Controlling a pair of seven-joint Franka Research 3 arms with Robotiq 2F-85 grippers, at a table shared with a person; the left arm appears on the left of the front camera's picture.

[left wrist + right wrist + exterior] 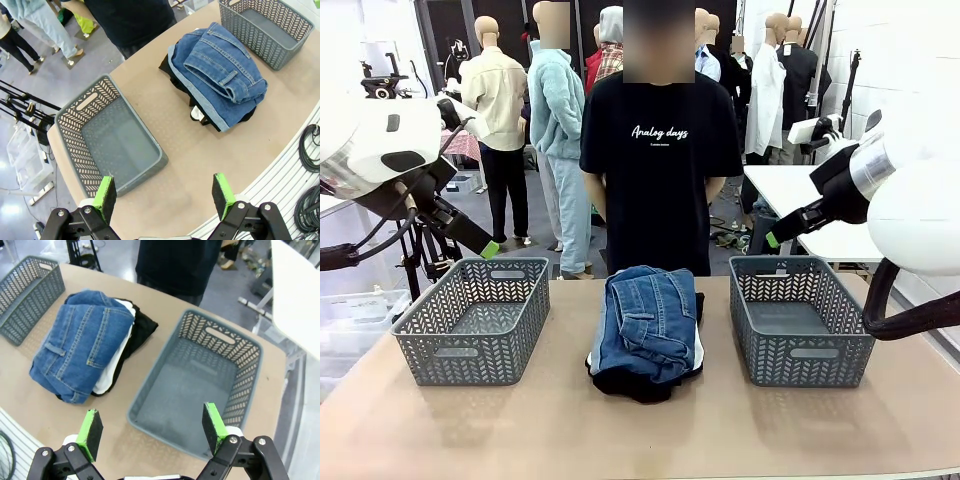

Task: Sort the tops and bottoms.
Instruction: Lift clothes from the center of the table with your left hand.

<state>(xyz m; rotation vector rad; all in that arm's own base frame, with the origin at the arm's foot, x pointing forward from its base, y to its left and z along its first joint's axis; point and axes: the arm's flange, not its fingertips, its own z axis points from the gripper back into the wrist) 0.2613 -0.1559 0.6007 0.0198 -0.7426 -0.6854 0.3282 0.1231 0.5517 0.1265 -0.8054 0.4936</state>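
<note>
A folded pile of garments lies in the middle of the table between two baskets. On top is a blue denim piece (648,322) (220,70) (80,350). Under it a white piece (116,365) (199,116) and black pieces (638,384) (142,330) stick out at the edges. My left gripper (165,195) hangs open high above the left basket's near side, nothing between its green pads. My right gripper (152,427) is open too, above the right basket's near edge. In the front view both arms are raised at the sides, green fingertips (492,247) (772,240) above the baskets.
An empty grey basket (475,318) (107,142) stands left of the pile and another (798,318) (200,385) right of it. A person in a black printed T-shirt (658,160) stands at the far edge behind the pile. A white table (820,205) is at the back right.
</note>
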